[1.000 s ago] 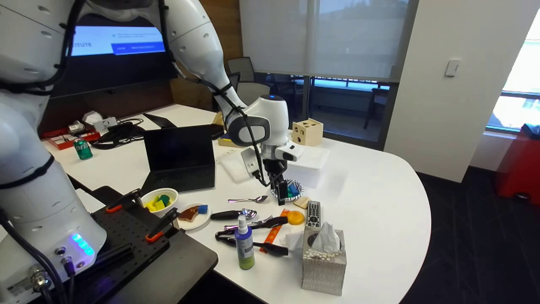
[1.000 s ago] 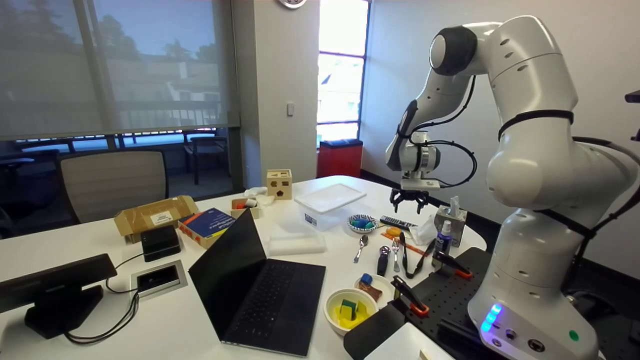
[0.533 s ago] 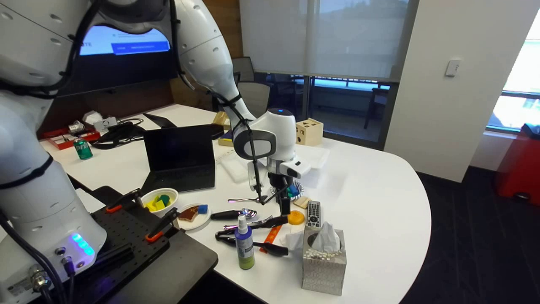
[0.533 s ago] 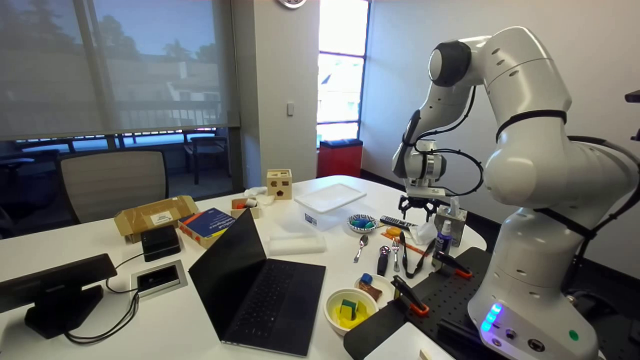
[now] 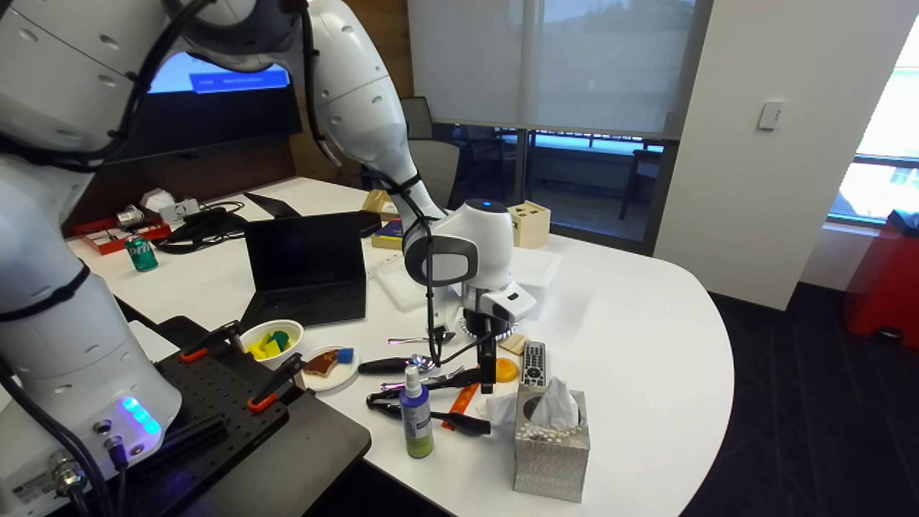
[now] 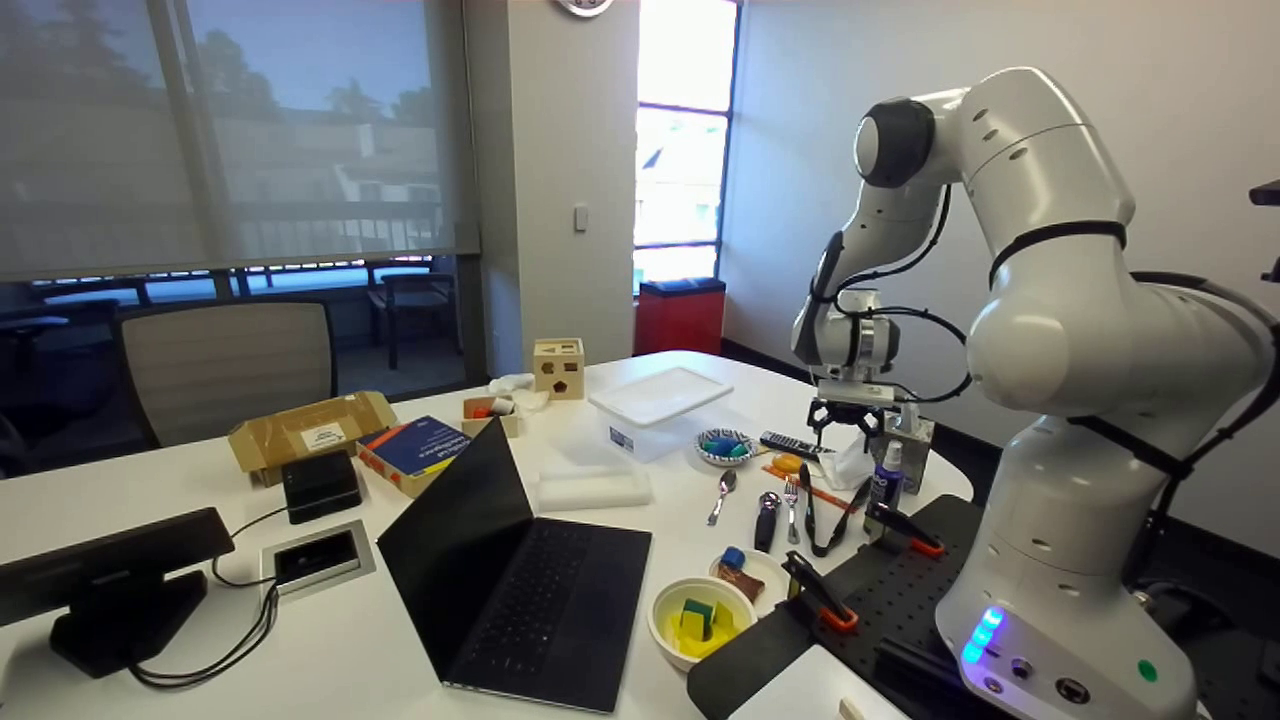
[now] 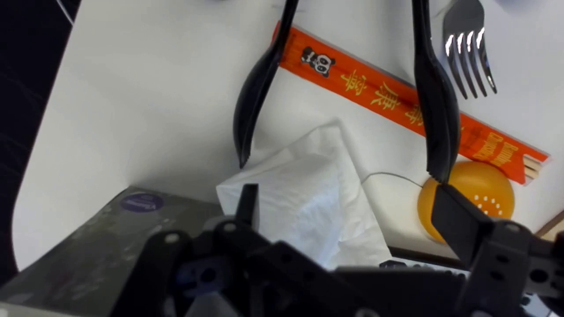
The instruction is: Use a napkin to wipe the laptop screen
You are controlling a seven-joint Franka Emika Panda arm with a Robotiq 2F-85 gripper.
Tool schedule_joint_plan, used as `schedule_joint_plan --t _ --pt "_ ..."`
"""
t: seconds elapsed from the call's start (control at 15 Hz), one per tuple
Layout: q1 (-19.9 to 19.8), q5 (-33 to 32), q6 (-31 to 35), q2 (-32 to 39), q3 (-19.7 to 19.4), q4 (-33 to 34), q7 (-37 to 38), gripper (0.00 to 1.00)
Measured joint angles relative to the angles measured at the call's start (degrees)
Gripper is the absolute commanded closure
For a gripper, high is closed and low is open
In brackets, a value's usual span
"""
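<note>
The napkin (image 7: 304, 198), a crumpled white tissue, lies on the table beside the tissue box. It also shows in both exterior views (image 5: 500, 408) (image 6: 852, 467). My gripper (image 7: 347, 191) is open and empty above it, pointing down. In the wrist view the left finger overlaps the napkin, while the right finger is over the orange round object. In an exterior view the gripper (image 6: 846, 438) hangs a little above the napkin. The laptop screen (image 6: 455, 550) is dark and stands open away from the gripper; it also shows in an exterior view (image 5: 305, 251).
The tissue box (image 5: 551, 459) and a spray bottle (image 5: 416, 424) stand close to the napkin. Black tongs (image 7: 436, 119), a chopstick packet (image 7: 352, 83), an orange round object (image 7: 480, 189), a fork (image 7: 467, 39) and a remote (image 5: 534, 364) lie around it.
My open gripper has moved down and toward the tissue box, closer to the napkin. The napkin, laptop and other objects have not moved.
</note>
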Motion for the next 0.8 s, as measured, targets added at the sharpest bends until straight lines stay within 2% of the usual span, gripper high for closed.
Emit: schedule_joint_plan --t 0.4,0.8 --pt "0.11 0.02 0.02 2.16 -2.95 0.19 4.94 0.0" --pt "0.92 0.02 0.07 3.94 -3.4 4.05 6.05 0.0"
